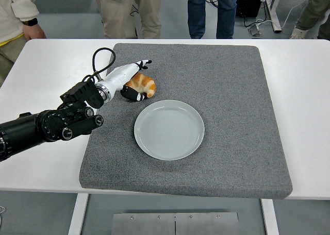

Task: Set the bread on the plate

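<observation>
Single head view, mounted high on the robot's side, facing forward and down. White table (304,90) near edge runs along the picture's bottom; far edge lies near the top, with standing people's legs (206,11) beyond it. Whole grey mat (232,142) fits in frame. No second view to compare.
</observation>
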`<action>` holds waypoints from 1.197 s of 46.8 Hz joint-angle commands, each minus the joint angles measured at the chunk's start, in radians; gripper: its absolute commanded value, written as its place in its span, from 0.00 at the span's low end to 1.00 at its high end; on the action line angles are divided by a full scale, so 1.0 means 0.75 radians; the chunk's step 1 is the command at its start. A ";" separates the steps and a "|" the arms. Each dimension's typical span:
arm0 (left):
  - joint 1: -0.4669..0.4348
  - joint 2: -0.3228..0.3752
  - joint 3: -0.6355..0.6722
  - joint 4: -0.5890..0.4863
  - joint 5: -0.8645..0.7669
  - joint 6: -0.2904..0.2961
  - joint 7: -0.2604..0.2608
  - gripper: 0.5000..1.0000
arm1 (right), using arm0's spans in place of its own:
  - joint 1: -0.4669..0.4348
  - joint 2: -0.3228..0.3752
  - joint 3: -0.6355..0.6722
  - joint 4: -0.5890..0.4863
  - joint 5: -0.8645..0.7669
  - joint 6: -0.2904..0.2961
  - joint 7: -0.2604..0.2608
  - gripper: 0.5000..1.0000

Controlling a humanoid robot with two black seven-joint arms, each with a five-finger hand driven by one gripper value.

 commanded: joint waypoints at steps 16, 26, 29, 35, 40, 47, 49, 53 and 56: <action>0.005 -0.009 -0.002 0.020 -0.002 0.000 -0.002 0.53 | 0.000 0.000 0.000 0.000 0.000 0.000 0.000 1.00; -0.001 -0.017 -0.010 0.018 -0.004 0.000 0.002 0.14 | 0.000 0.000 0.000 0.000 0.000 0.000 0.000 1.00; -0.005 -0.019 -0.012 0.016 -0.011 -0.002 0.006 0.00 | 0.000 0.000 0.000 0.000 0.000 0.000 0.000 1.00; -0.015 -0.013 -0.008 0.001 -0.074 -0.008 0.014 0.00 | 0.000 0.000 0.000 0.000 0.000 0.002 0.000 1.00; -0.034 0.005 -0.004 -0.031 -0.090 -0.018 0.002 0.00 | 0.000 0.000 0.000 0.000 0.000 0.000 0.000 1.00; -0.081 0.075 -0.006 -0.144 -0.092 -0.037 0.008 0.00 | 0.000 0.000 0.000 0.000 0.000 0.000 0.000 1.00; -0.097 0.095 -0.008 -0.175 -0.092 -0.041 0.012 0.00 | 0.000 0.000 0.000 0.000 0.000 0.000 0.000 1.00; -0.134 0.120 -0.008 -0.205 -0.094 -0.045 0.016 0.00 | 0.000 0.000 0.000 0.000 0.000 0.000 0.000 1.00; -0.158 0.136 -0.006 -0.211 -0.092 -0.055 0.016 0.00 | 0.000 0.000 0.000 0.000 0.000 0.000 0.000 1.00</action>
